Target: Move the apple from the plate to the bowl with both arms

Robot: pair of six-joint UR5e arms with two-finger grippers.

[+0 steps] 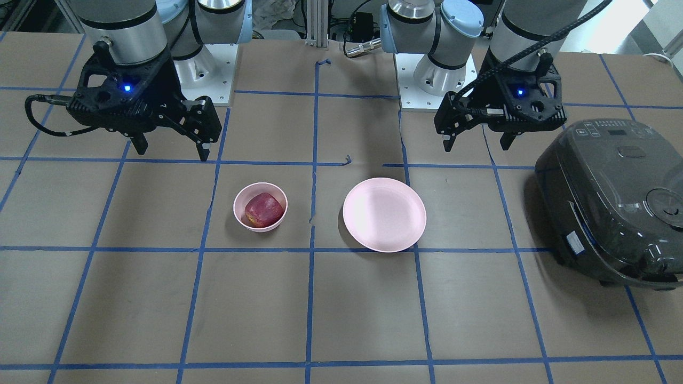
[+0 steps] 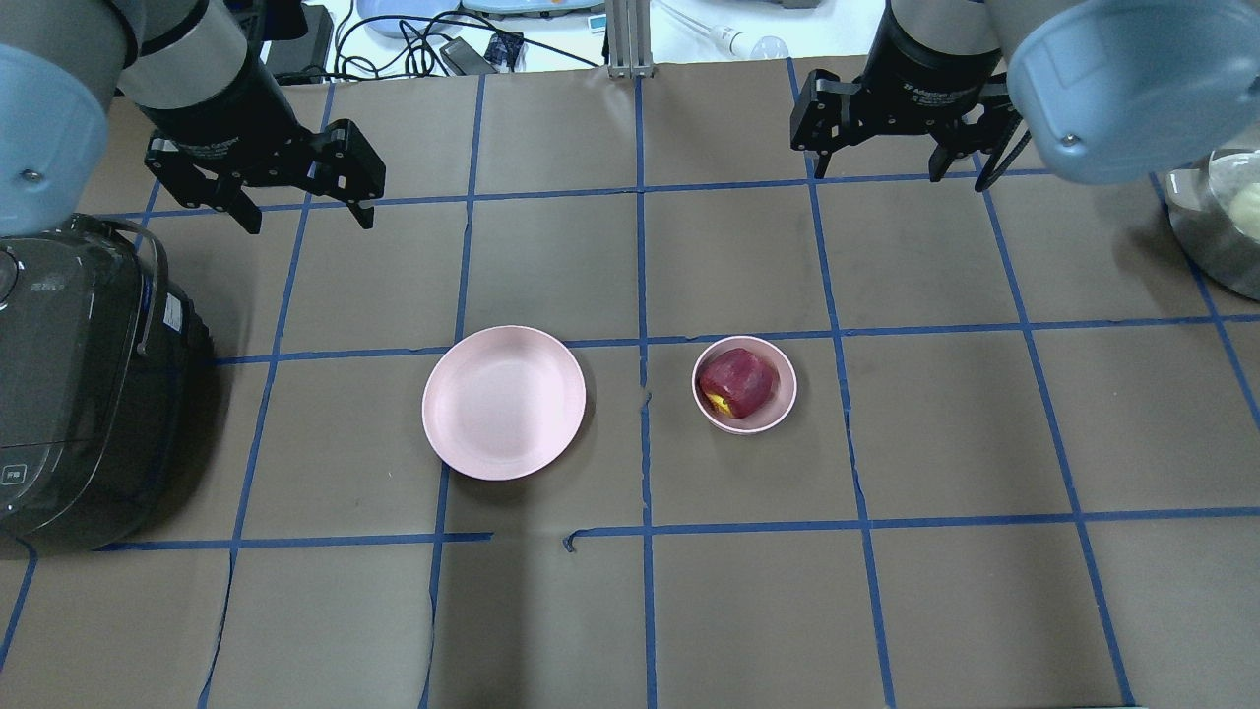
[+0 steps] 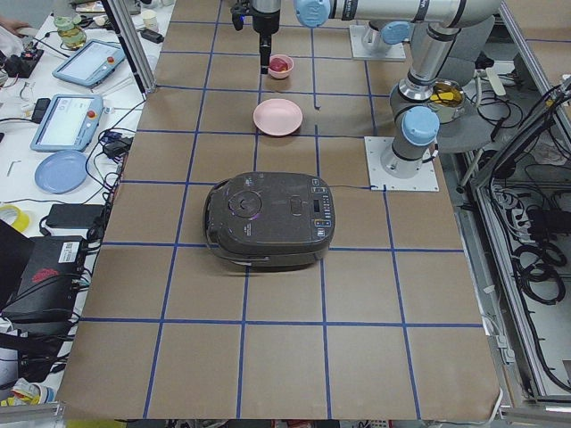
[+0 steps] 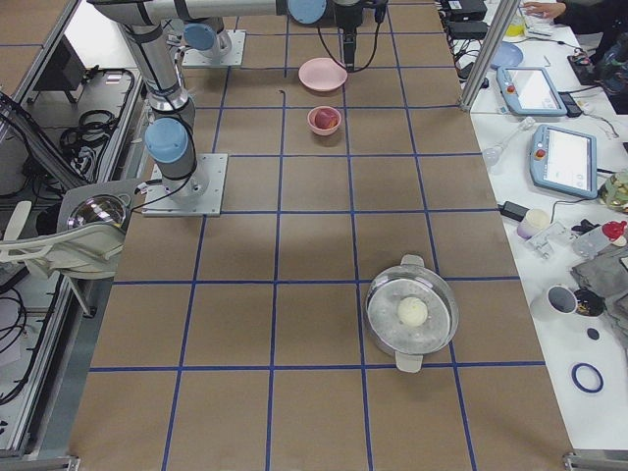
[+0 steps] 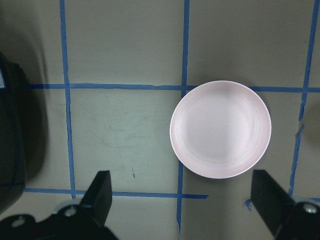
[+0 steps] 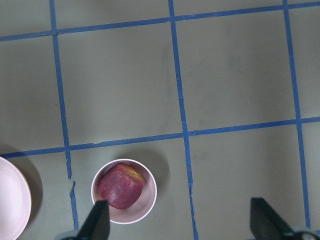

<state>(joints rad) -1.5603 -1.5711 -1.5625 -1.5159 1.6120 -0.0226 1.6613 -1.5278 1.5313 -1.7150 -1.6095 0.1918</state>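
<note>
The dark red apple [image 1: 263, 209] with a yellowish patch lies inside the small deep pink bowl [image 1: 238, 214]. The wide shallow pink plate [image 1: 384, 214] beside it holds nothing. My left gripper [image 1: 477, 143] is open and empty, raised behind the plate. My right gripper [image 1: 173, 152] is open and empty, raised behind and outward of the bowl. In the overhead view the apple [image 2: 738, 382] sits in the bowl [image 2: 785, 399], right of the plate [image 2: 504, 402]. The left wrist view looks down on the plate [image 5: 220, 129]. The right wrist view shows the apple [image 6: 120, 186].
A dark grey rice cooker [image 2: 69, 394] stands at the table's left end, beyond the plate. A metal pot [image 2: 1216, 217] with a pale round thing in it stands at the far right. Blue tape lines grid the brown table.
</note>
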